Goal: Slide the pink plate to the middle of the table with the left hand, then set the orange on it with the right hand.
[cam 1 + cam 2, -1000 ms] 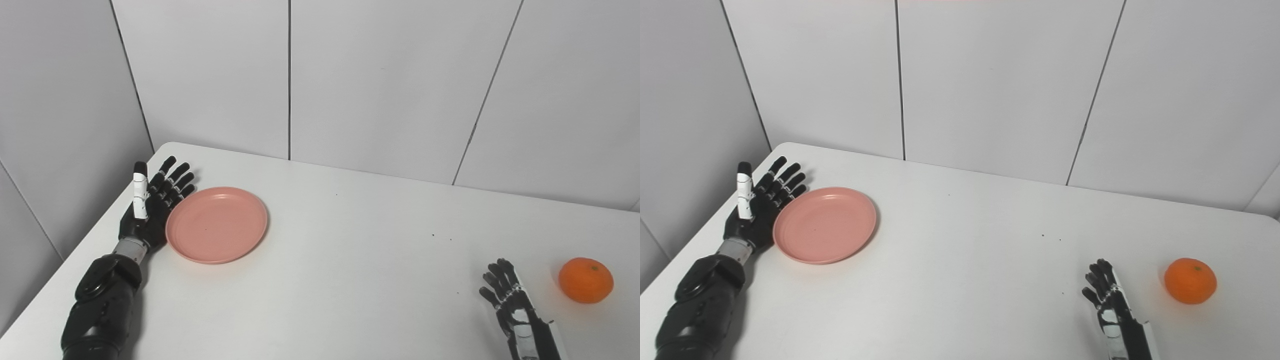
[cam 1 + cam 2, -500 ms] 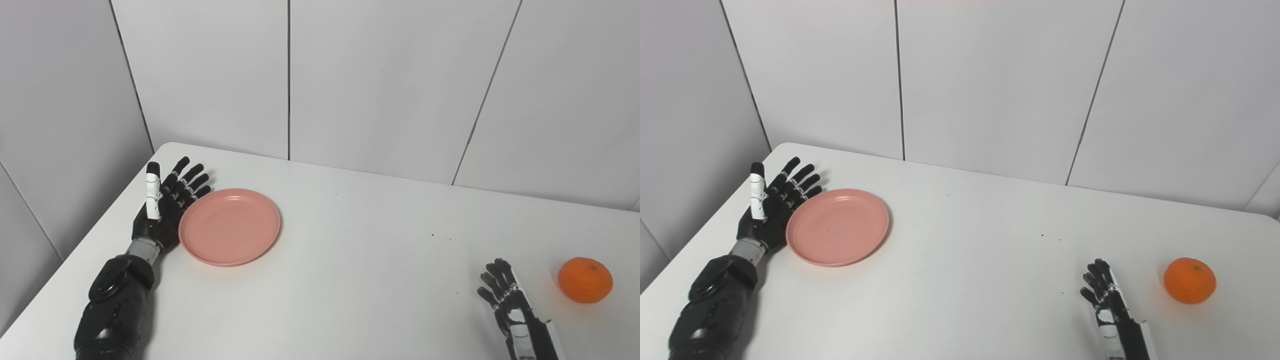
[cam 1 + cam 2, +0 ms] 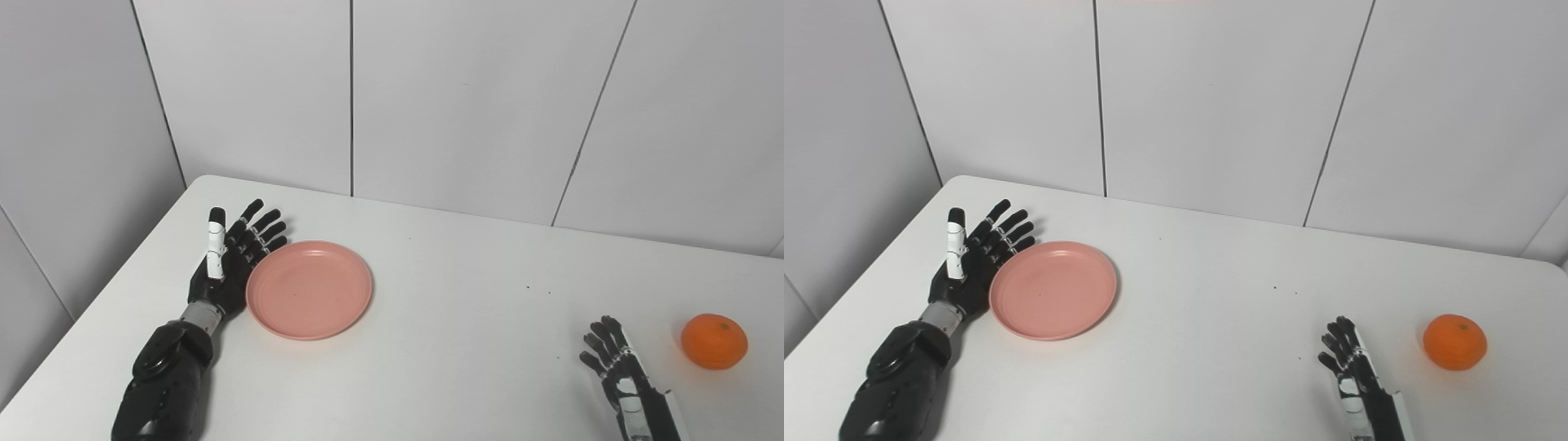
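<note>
- The plate [image 3: 309,289] is pink, round and shallow, lying left of the desk's [image 3: 465,331] middle.
- The left hand [image 3: 229,263], fingers spread, presses its left rim.
- Bare desk stretches rightward.
- The orange [image 3: 714,341] sits far right; the right hand [image 3: 612,364] is open near it.

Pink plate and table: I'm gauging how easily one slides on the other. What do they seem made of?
The pink plate looks like matte plastic: even colour, soft sheen, thin raised rim. The table looks like a smooth white laminate or painted top with a dull finish; which one cannot be told.
</note>
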### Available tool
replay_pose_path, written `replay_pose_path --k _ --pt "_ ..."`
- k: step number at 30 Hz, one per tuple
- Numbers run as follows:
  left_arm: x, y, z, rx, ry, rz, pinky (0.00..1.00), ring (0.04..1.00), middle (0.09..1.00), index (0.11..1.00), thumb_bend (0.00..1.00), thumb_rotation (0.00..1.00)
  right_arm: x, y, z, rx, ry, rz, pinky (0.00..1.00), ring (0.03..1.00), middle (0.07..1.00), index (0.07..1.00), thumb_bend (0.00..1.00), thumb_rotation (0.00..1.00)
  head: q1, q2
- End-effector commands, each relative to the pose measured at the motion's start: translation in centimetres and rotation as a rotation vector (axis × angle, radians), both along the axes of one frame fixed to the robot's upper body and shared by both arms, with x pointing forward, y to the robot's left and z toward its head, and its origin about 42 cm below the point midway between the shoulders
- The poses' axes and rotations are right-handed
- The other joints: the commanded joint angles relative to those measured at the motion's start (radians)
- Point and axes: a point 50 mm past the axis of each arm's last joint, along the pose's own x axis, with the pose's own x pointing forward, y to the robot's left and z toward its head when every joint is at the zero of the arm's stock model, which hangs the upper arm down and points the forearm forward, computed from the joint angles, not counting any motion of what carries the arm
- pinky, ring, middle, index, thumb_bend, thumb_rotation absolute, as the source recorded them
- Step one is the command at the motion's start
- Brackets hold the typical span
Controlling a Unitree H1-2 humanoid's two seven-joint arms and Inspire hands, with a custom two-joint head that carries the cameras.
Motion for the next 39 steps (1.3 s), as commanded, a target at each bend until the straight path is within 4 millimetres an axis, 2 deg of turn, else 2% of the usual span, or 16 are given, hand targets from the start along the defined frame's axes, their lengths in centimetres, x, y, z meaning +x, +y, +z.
replay_pose_path --k 1,16,28,32,39 --pt "-0.2 -0.6 -0.3 0.000 0.030 -0.011 0.87 0.865 0.864 0.927 0.92 0.95 -2.6 1.5 -4.5 0.054 0.161 -0.006 0.88 0.912 0.930 0.942 0.83 0.96 -0.002 0.004" --pt "-0.8 -1.0 0.2 -0.082 0.052 -0.001 0.89 0.897 0.877 0.940 0.92 0.95 -2.7 2.1 -4.3 0.043 0.157 -0.004 0.85 0.903 0.923 0.931 0.86 0.94 -0.067 0.027" --pt "-0.9 -2.1 1.2 -0.159 0.109 0.027 0.93 0.905 0.881 0.948 0.87 0.98 -3.0 3.0 -3.9 0.046 0.153 0.002 0.85 0.908 0.932 0.939 0.87 0.93 -0.134 0.064" --pt "-0.9 -2.4 1.3 -0.162 0.101 -0.011 0.98 0.931 0.912 0.986 0.87 1.00 -3.1 3.3 -3.8 0.048 0.153 0.000 0.86 0.910 0.931 0.941 0.86 0.94 -0.144 0.070" --pt "-0.7 -3.2 1.6 -0.169 0.105 -0.029 0.97 0.932 0.902 0.973 0.88 0.95 -3.1 3.8 -3.7 0.058 0.155 -0.002 0.88 0.914 0.935 0.942 0.85 0.94 -0.150 0.075"
